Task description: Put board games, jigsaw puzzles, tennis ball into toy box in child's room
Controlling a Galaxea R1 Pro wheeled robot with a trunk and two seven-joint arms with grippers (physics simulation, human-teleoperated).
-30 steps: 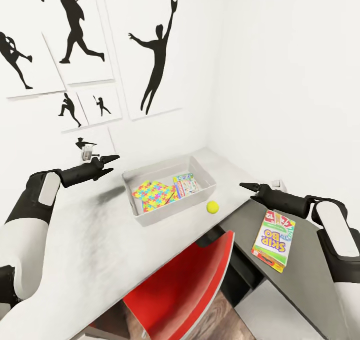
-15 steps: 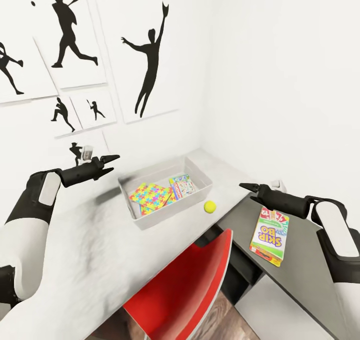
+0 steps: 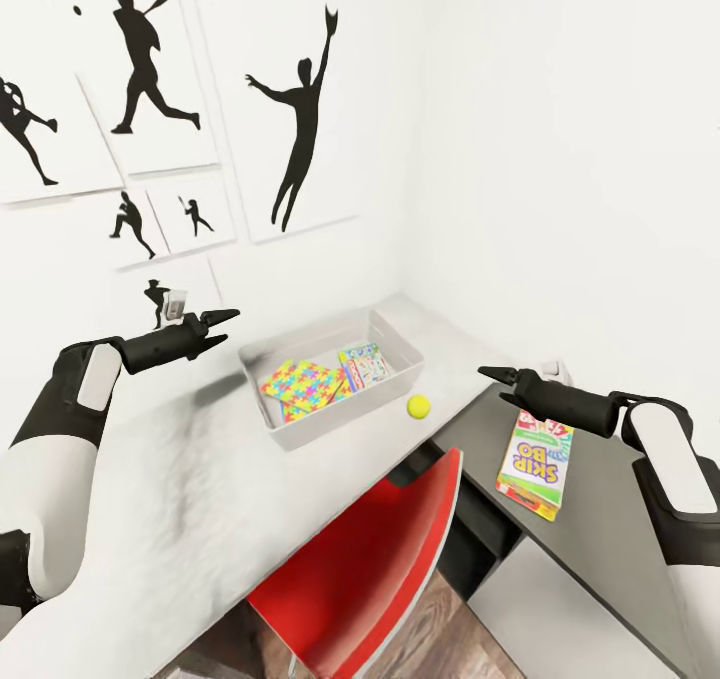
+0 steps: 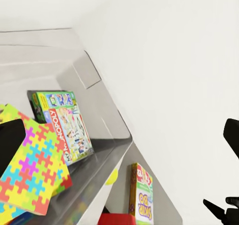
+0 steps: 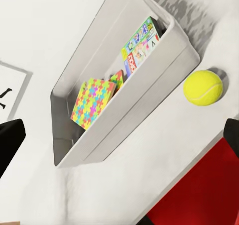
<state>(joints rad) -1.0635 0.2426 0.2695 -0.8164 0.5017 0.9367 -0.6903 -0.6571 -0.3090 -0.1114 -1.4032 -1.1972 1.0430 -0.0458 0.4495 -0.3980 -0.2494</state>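
The light-grey toy box (image 3: 338, 417) stands on the pale table (image 3: 180, 499) by the wall. Inside it lie the multicoloured jigsaw puzzles (image 3: 302, 383) (image 4: 30, 170) (image 5: 93, 103) and a pale green board game (image 3: 368, 366) (image 4: 65, 126) (image 5: 140, 47). The yellow tennis ball (image 3: 418, 405) (image 5: 202, 87) rests on the table just outside the box's near right corner. A white-red-yellow board game (image 3: 537, 462) (image 4: 142, 196) lies on the dark grey cabinet. My left gripper (image 3: 224, 321) hovers open left of the box. My right gripper (image 3: 494, 373) hangs open right of the ball, above the cabinet's edge. The bed is out of view.
A red chair (image 3: 365, 559) is tucked under the table's front edge below the ball. The dark grey cabinet (image 3: 600, 529) adjoins the table at the right. Baseball silhouette pictures (image 3: 300, 109) hang on the white wall behind the table.
The whole picture has shifted a little, so the camera moved; box, ball and cabinet game sit slightly further left. Both grippers stay open and empty in the same poses.
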